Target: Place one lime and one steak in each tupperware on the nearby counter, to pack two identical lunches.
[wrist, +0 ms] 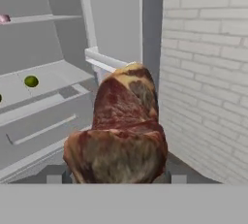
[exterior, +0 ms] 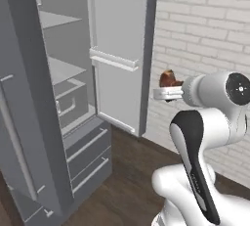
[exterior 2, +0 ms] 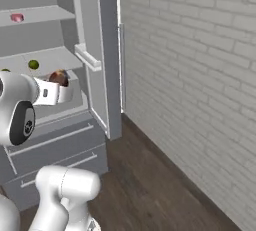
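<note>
Steak [wrist: 118, 136] in fingers [wrist: 54, 178] | fridge door [exterior: 122, 49] edge beside | brick wall [exterior 2: 200, 75] near

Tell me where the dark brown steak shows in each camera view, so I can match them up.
Left base view: steak right of centre, in the gripper, against the brick wall.
Right base view: steak at left, in front of the open fridge.
Hand view: steak large at centre.
Shared landmark: the open fridge door.
</note>
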Controlling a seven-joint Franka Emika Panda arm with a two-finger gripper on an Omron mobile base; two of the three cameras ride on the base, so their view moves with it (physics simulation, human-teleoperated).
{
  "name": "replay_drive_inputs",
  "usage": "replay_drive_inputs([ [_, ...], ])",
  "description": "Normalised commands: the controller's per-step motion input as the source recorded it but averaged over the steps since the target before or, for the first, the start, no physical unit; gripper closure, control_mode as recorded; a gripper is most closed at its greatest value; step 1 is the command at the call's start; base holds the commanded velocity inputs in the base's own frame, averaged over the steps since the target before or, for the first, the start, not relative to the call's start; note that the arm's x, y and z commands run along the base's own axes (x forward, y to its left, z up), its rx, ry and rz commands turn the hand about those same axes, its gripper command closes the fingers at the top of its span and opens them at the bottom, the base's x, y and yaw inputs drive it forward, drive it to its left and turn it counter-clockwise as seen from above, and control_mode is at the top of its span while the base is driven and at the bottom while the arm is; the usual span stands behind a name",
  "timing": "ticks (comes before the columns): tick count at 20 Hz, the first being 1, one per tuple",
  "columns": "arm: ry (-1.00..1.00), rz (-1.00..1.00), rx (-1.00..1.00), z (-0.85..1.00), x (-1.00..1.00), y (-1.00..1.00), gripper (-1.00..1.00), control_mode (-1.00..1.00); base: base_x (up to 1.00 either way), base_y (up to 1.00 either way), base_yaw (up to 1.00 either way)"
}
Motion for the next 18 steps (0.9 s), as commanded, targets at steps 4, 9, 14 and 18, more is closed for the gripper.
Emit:
replay_drive_inputs([
  [4,0.0,0.0,0.0,0.0,0.0,0.0,1.0,1.0,-1.0,0.5,-0.43],
  [9,0.0,0.0,0.0,0.0,0.0,0.0,1.0,1.0,-1.0,0.8,-0.39],
  [14,0.0,0.0,0.0,0.0,0.0,0.0,1.0,1.0,-0.97,0.63,-0.48],
  [18,0.0,0.0,0.0,0.0,0.0,0.0,1.0,1.0,-0.38,0.52,-0.65],
])
